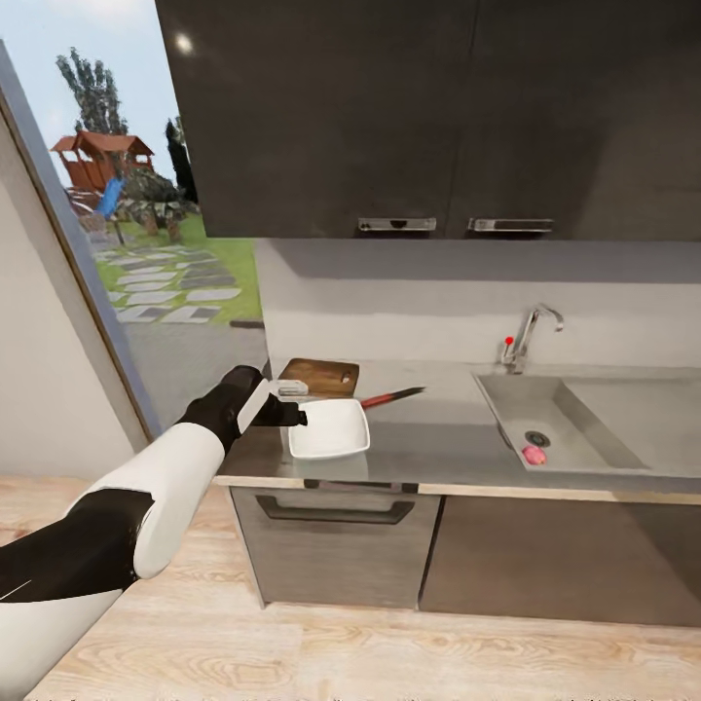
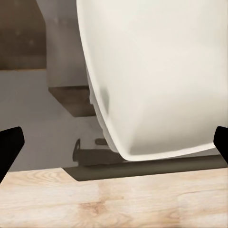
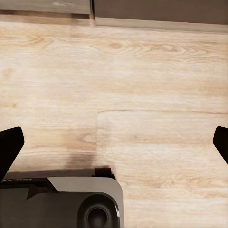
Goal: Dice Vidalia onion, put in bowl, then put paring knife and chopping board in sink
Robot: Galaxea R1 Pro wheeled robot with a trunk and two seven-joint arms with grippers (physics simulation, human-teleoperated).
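Nearest the head camera, the left arm reaches forward from the lower left, and the left gripper (image 1: 284,413) sits at the near left edge of the bowl (image 1: 331,428), touching or almost touching its rim. From here I cannot tell whether the fingers are spread or closed on that rim. Behind the bowl lies the chopping board (image 1: 319,375), and the paring knife (image 1: 392,396) rests on the countertop (image 1: 438,443) just to the bowl's right, its long axis running slantwise with the red handle toward the bowl and the blade pointing away to the right. Well apart, far to the right, the Vidalia onion (image 1: 534,455) sits in the sink (image 1: 594,414) beside the drain, below the tap (image 1: 531,336). So the onion lies to the right of the left gripper, across the bowl and knife. I judge the right arm the better placed for it.

Close to the left wrist camera, the bowl's (image 2: 156,76) white inside and rounded corner are just short of the counter edge, with the wooden floor (image 2: 95,199) below. Two dark fingertips (image 2: 9,145) stand wide apart at the frame's sides, so the jaws are spread and hold nothing.

Closest to the right wrist camera is the robot's dark base (image 3: 71,202), over the floor; the fingertips (image 3: 9,145) are likewise wide apart, empty.
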